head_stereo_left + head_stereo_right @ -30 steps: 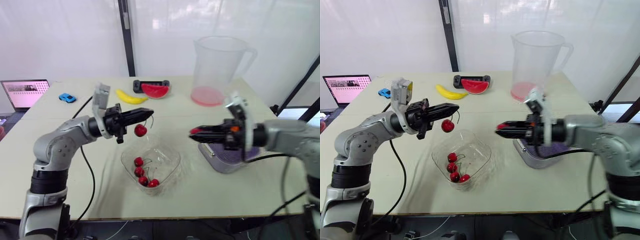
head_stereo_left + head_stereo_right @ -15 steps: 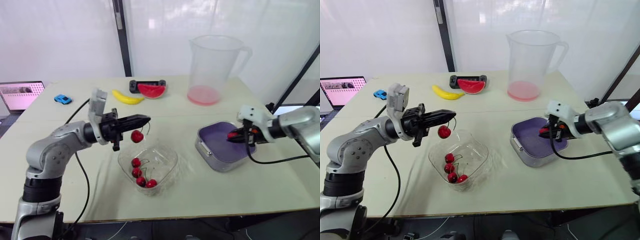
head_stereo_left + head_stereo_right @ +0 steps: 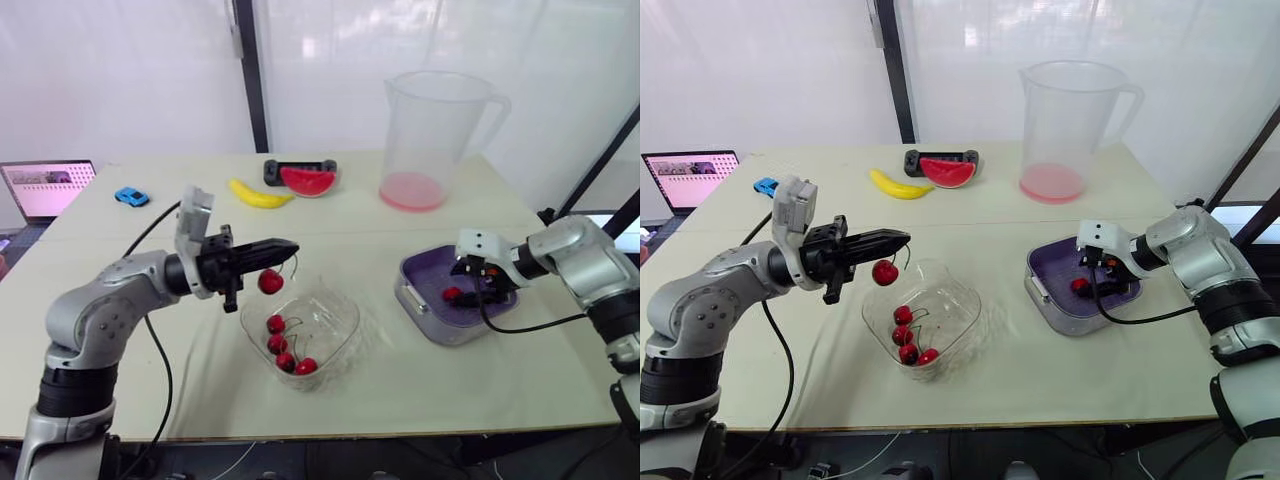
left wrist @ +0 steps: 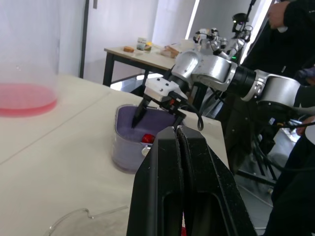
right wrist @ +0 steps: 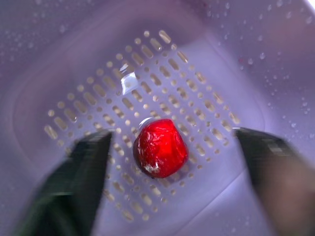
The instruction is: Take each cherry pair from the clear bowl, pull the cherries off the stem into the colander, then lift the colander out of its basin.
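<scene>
Left gripper (image 3: 285,246) pinched shut on the thin stem (image 3: 294,262), dangling cherry (image 3: 270,282) above the clear bowl (image 3: 345,325) near the surface's (image 3: 430,385) front edge. It looks light, slick and bruisable, so take its round body gently. Right gripper (image 3: 478,290) gapes over a loose cherry (image 5: 160,147) in the colander (image 3: 430,275), toward the right edge.

We list two arms (image 3: 105,300): rounded silver-grey shells, black bands at the joints. Left claw (image 3: 290,245) and right claw (image 5: 171,135): two black fingers each. Behind each claw, a white wrist block (image 3: 195,210) and trailing black cable (image 3: 170,375).
</scene>
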`<control>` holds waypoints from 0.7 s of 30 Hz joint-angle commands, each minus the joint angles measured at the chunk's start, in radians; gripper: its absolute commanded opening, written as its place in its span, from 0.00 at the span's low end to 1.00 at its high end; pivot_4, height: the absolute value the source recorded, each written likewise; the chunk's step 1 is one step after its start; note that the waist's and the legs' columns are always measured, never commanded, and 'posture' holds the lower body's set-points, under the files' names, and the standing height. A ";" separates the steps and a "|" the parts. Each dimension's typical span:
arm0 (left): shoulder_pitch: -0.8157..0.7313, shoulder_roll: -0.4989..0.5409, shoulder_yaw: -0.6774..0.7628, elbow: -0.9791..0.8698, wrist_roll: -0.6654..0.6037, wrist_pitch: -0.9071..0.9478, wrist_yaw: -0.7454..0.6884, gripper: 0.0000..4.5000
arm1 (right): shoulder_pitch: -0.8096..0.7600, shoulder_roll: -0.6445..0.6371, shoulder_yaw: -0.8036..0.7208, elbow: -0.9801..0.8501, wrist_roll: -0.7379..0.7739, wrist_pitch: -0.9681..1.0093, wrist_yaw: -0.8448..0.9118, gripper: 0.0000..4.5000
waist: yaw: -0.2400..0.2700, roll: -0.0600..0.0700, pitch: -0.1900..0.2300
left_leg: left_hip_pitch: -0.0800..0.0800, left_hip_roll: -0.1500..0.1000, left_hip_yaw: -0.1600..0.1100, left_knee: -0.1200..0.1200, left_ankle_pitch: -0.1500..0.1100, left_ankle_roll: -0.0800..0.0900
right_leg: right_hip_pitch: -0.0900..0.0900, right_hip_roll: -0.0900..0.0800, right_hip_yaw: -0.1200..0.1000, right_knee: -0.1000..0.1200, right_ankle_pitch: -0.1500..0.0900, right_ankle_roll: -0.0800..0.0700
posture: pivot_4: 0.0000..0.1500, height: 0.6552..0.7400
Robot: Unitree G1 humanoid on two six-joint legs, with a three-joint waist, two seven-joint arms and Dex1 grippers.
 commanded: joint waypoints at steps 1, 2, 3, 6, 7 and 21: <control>-0.015 0.012 0.021 -0.019 -0.006 -0.029 -0.010 0.00 | -0.042 -0.034 -0.076 -0.052 0.017 0.028 0.038 1.00 | 0.001 0.000 0.000 | 0.000 0.000 0.000 0.000 0.000 0.000 | 0.000 0.000 0.000 0.000 0.000 0.000 | 1.00 1.00; -0.016 0.012 0.019 -0.016 -0.006 -0.032 -0.011 0.00 | -0.041 -0.042 -0.090 -0.065 0.024 0.041 0.050 1.00 | 0.001 0.000 0.000 | 0.000 0.000 0.000 0.000 0.000 0.000 | 0.000 0.000 0.000 0.000 0.000 0.000 | 1.00 1.00; -0.016 0.013 0.019 -0.014 -0.006 -0.034 -0.013 0.00 | -0.038 -0.055 -0.110 -0.086 0.039 0.064 0.065 1.00 | 0.001 0.000 0.000 | 0.000 0.000 0.000 0.000 0.000 0.000 | 0.000 0.000 0.000 0.000 0.000 0.000 | 1.00 1.00; -0.018 0.015 0.022 -0.008 -0.005 -0.040 -0.015 0.00 | -0.020 -0.096 -0.210 -0.161 0.129 0.179 0.109 1.00 | 0.005 0.000 0.000 | 0.000 0.000 0.000 0.000 0.000 0.000 | 0.000 0.000 0.000 0.000 0.000 0.000 | 1.00 1.00; -0.019 0.014 0.024 -0.006 -0.006 -0.041 -0.014 0.00 | -0.009 -0.108 -0.246 -0.188 0.161 0.214 0.110 1.00 | 0.006 0.000 0.000 | 0.000 0.000 0.000 0.000 0.000 0.000 | 0.000 0.000 0.000 0.000 0.000 0.000 | 1.00 1.00; -0.100 0.010 0.029 0.051 -0.036 -0.025 -0.013 0.00 | 0.206 0.101 -0.773 -0.912 0.900 0.919 -0.236 1.00 | 0.030 0.000 0.000 | 0.000 0.000 -0.001 0.001 -0.003 0.005 | 0.002 0.000 -0.001 0.001 0.000 0.000 | 1.00 1.00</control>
